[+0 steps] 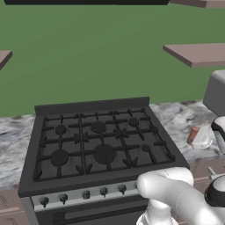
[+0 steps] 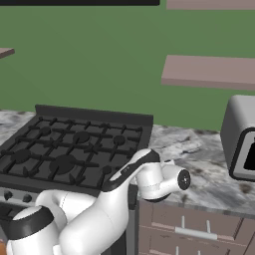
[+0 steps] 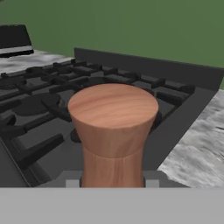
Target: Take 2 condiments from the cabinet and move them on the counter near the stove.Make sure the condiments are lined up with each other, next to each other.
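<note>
Beside the stove [image 3: 131, 83], jaws seemingly clamped on the wooden condiment bottle [image 3: 113, 131].

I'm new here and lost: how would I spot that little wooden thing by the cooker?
Find the wide black stove, then the marble counter on its right. Just off the stove's right edge, by the white arm's pincer, stands a reddish-brown wooden condiment mill. Its waisted shape and flat round top set it apart from the boxy grey toaster further right.

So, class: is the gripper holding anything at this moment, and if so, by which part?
The wooden condiment mill stands right at the gripper, beside the stove. Its lower body is between the two finger pads, so it appears to be held there.
</note>
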